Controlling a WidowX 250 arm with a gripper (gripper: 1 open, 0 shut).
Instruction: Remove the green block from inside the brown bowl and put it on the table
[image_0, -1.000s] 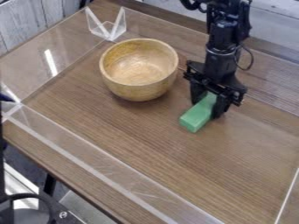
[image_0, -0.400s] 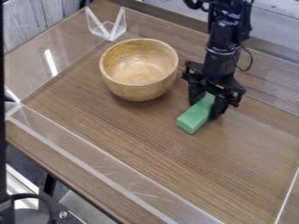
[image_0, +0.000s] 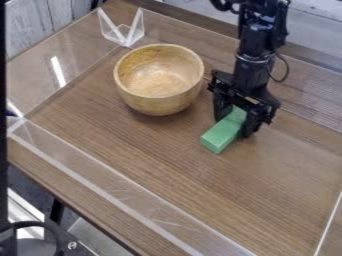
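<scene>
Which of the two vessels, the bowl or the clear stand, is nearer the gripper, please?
The brown wooden bowl; the clear stand sits farther away, beyond it.

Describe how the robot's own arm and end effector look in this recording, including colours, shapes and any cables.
The arm is black and slim, built from blocky, jointed segments with small lighter specks along them. A thin dark cable loops out beside it. The end effector is also dark, with a bulky, irregular outline. Any lettering is too small to make out.
</scene>
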